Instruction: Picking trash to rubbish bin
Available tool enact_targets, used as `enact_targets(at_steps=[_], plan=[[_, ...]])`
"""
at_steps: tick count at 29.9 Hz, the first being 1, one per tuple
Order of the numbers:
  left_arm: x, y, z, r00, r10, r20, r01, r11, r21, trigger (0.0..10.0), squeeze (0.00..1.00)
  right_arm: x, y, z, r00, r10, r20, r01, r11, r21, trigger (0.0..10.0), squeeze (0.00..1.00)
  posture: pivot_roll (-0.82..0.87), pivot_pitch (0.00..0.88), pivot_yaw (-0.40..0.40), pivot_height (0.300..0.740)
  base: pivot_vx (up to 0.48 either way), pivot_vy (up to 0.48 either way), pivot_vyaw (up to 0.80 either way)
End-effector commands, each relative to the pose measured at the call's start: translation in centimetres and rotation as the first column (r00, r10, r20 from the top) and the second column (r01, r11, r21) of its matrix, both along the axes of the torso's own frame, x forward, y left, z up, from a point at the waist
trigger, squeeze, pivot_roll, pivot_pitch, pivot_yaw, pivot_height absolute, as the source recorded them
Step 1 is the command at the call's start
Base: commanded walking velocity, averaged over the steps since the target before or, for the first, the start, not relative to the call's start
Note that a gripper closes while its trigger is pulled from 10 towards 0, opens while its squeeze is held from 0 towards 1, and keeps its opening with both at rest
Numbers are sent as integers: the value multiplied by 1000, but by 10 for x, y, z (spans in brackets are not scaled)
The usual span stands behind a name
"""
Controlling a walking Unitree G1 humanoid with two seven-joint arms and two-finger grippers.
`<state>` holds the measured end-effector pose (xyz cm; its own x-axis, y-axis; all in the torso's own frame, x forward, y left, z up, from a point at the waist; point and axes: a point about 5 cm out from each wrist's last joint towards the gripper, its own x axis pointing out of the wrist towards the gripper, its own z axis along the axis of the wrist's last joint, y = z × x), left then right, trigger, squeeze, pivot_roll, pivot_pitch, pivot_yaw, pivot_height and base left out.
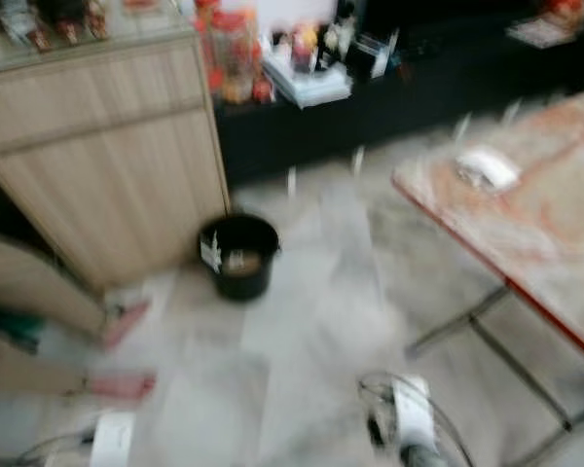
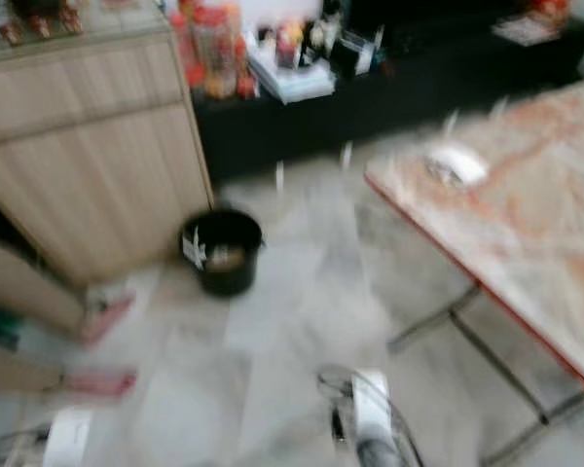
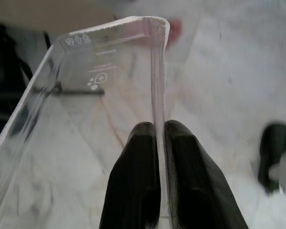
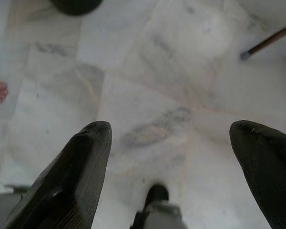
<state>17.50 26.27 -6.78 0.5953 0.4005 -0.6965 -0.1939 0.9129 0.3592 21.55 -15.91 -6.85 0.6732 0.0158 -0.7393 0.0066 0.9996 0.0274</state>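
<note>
Carrying step, judged: left gripper [image 3: 159, 143] pinched shut on clear tray [image 3: 100, 71]; right gripper [image 4: 171, 143] wide open, empty. Next: close on bin [image 1: 239, 255] ahead, release over it.

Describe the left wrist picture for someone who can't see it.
The left hand has its two black fingers pinched shut on one wall of a clear plastic container, held above a pale marble floor.
</note>
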Motion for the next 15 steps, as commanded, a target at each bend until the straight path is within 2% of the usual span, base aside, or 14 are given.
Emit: enact_targets(at_steps=[1, 14, 15], plan=[[-3, -6, -4, 1000, 0, -22, 0, 1000, -10, 10000, 0, -11, -12, -6, 999, -19, -42, 18, 1000, -17, 10000, 0, 134, 110, 2, 740, 439, 0, 0], [-8, -4, -5, 999, 0, -37, -1, 1000, -9, 10000, 0, -17, -9, -9, 999, 7, -46, -8, 1000, -19, 10000, 0, 136, 95, 8, 740, 439, 0, 0], [-8, -3, -5, 999, -1, -36, 0, 1000, -7, 10000, 0, -16, -9, -8, 999, 7, -43, -8, 1000, -19, 10000, 0, 138, 96, 8, 740, 439, 0, 525]])
